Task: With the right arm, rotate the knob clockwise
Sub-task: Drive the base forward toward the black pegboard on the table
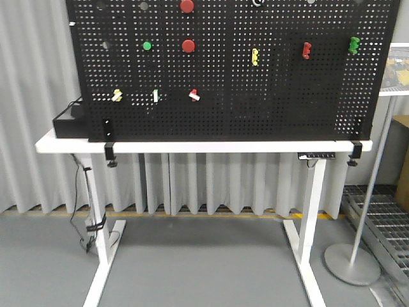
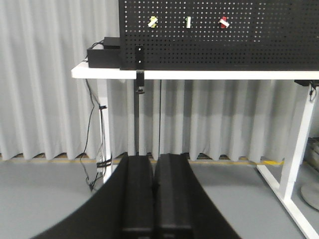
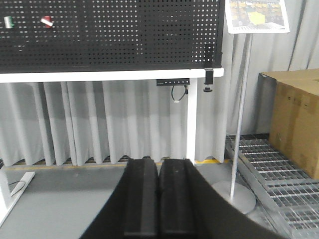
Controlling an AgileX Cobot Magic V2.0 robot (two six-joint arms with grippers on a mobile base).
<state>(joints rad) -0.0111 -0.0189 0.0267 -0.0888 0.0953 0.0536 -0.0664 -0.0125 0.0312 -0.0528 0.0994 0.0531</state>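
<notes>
Far from the pegboard (image 1: 255,96), the right claw (image 3: 158,167) is held closed, empty. Among similar fittings (image 1: 194,95), the wrong one could be turned.

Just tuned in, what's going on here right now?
Nothing is being handled yet. The right gripper and left gripper both sit well back from the black pegboard on the white table, each with its fingers pressed together and empty. Neither arm is near the board, so the turning has not begun.
</notes>
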